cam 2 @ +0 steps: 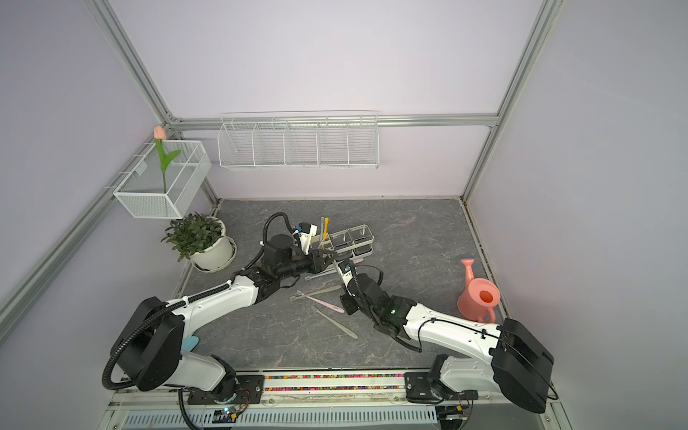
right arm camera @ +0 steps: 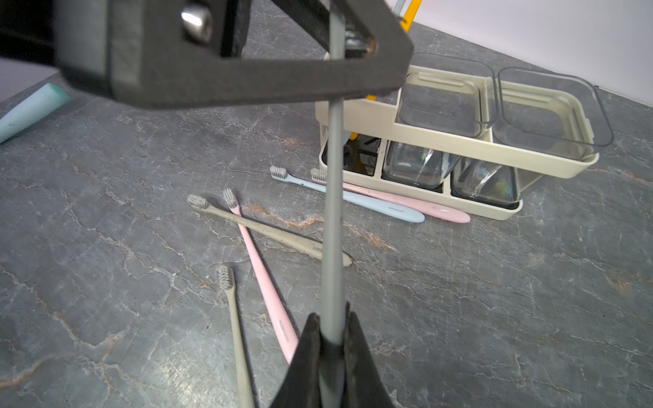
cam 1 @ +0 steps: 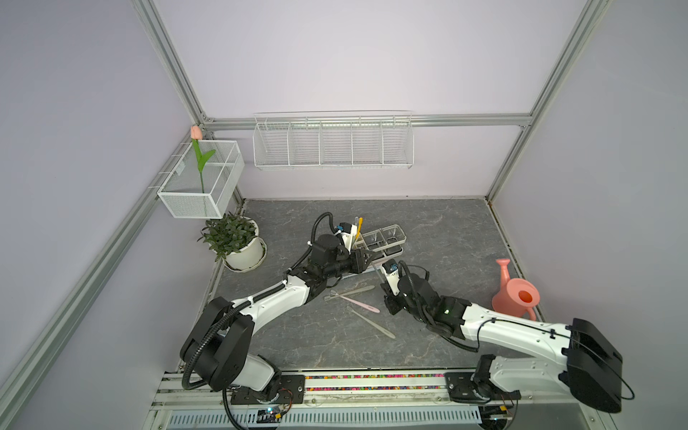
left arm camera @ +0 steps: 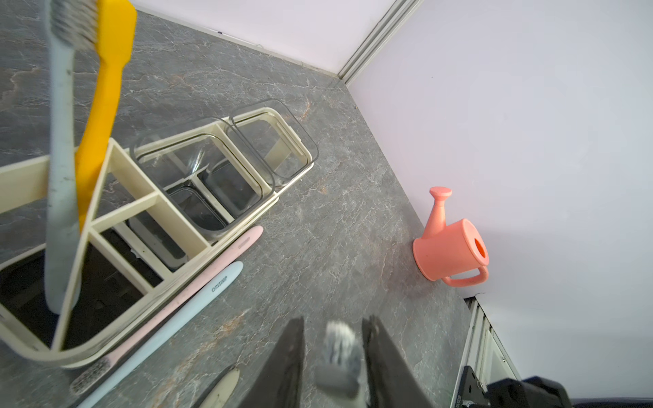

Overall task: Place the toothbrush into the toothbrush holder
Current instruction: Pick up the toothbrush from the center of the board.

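We held the grey toothbrush (right arm camera: 334, 219) clamped by its handle in our right gripper (right arm camera: 332, 318), bottom centre. Its head sat between the parted fingers of our left gripper (left arm camera: 335, 321), right of the toothbrush holder (left arm camera: 169, 208).

Matt grey stone-look tabletop (cam 1: 446, 231), toothbrush holder (right arm camera: 459, 143) of smooth cream plastic, its cups (right arm camera: 445, 92) clear and glossy, grey toothbrush (right arm camera: 334, 212) in matt plastic, right end effector (right arm camera: 332, 332) coarse matt black, watering can (cam 1: 506, 301) smooth pink plastic, wire baskets (cam 1: 333, 149) white-coated metal.
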Controlling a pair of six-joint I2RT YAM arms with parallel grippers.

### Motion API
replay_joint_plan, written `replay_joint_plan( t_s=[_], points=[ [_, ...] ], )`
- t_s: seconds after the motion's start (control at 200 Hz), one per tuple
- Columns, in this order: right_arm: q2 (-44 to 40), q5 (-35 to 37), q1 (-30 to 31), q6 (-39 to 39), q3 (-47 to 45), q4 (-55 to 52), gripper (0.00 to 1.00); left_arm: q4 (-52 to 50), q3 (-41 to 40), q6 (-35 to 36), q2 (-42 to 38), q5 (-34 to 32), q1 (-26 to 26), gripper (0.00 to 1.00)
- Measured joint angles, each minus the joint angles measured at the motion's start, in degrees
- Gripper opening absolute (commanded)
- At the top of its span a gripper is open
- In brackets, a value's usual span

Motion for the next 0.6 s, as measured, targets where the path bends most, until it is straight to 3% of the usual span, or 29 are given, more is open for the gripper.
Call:
replay_joint_plan(
  t_s=[0.6],
  points=[
    [5.16, 1.4, -0.44, 0.02, 3.8, 3.34, 0.1, 2.14, -0.85, -0.39, -0.13, -1.29, 0.02, 0.3]
  ],
)
